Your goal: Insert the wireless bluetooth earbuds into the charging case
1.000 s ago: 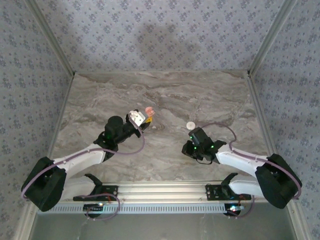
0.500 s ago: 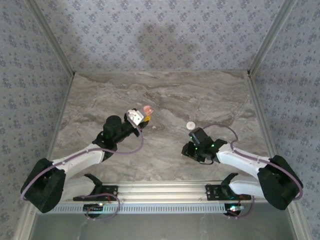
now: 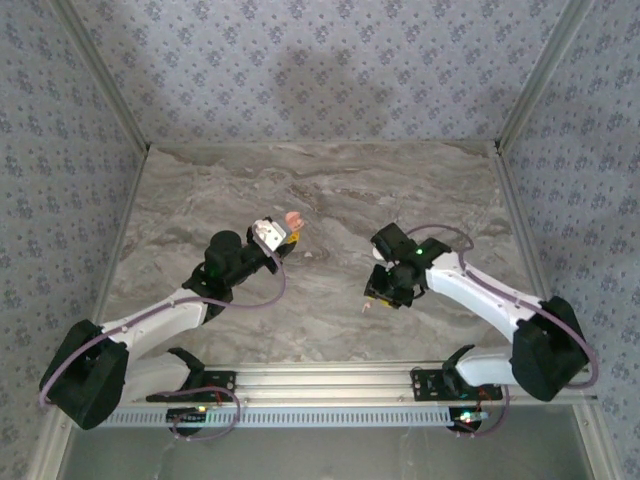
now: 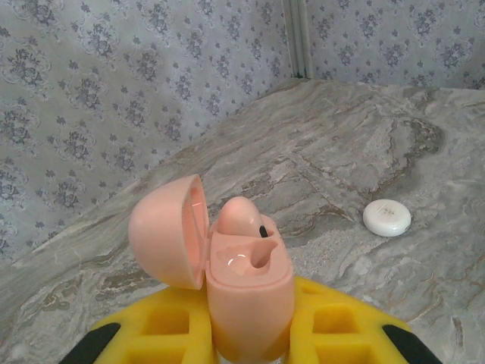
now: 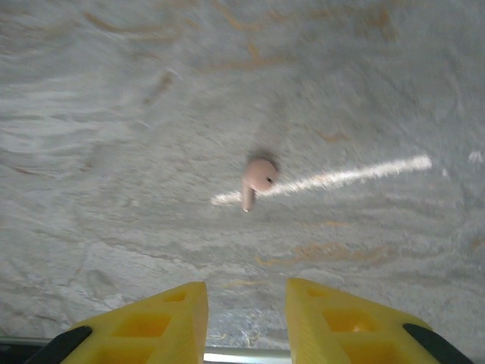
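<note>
The salmon-pink charging case [image 4: 250, 284] stands upright between the yellow fingers of my left gripper [image 4: 250, 322], which is shut on it. Its lid [image 4: 163, 239] is swung open to the left. One pink earbud [image 4: 241, 216] sits in the far socket, and the near socket [image 4: 254, 258] is hollow. From above, the case [image 3: 293, 218] shows at the tip of the left gripper [image 3: 283, 230]. A second pink earbud [image 5: 258, 178] lies loose on the marble, stem toward the camera. My right gripper [image 5: 246, 288] hangs over it, open, with nothing between its fingers, and shows from above too [image 3: 385, 290].
A small white round disc [image 4: 386, 218] lies on the marble table [image 3: 330, 190] to the right of the case. Patterned walls close in the back and both sides. A metal rail [image 3: 330, 380] runs along the near edge by the arm bases.
The right arm has lifted and turned a little over the loose earbud, pointing nearly straight down, and its jaws have parted. The left arm has kept holding the case, almost still.
</note>
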Controlling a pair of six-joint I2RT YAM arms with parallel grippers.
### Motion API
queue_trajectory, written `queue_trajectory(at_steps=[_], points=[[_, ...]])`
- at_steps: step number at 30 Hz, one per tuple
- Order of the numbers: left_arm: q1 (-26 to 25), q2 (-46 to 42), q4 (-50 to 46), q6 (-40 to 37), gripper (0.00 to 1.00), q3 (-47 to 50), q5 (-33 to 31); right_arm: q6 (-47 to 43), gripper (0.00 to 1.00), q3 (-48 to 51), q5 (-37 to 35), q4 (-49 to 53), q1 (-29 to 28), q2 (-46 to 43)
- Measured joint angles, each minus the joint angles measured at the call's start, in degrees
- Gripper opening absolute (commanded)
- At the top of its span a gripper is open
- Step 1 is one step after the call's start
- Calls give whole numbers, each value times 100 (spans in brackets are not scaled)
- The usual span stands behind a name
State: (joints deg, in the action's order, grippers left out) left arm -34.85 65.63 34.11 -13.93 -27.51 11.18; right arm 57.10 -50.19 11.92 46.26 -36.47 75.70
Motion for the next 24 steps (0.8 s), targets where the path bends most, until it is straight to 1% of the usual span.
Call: queue_trajectory(at_steps=[6, 11, 15, 20, 24], points=[[4, 0, -9, 0, 10, 0, 15, 317, 38, 0, 319, -120, 2, 706], [9, 0, -9, 0, 10, 0, 17, 393, 42, 0, 415, -306, 81, 979], [44, 0, -11, 0, 10, 0, 39, 393, 41, -2, 437, -396, 214, 1123], [74, 0, -9, 2, 10, 0, 105, 372, 37, -4, 470, -557, 323, 1338], [74, 0, -11, 2, 10, 0, 127, 348, 37, -85, 553, -651, 334, 1554]])
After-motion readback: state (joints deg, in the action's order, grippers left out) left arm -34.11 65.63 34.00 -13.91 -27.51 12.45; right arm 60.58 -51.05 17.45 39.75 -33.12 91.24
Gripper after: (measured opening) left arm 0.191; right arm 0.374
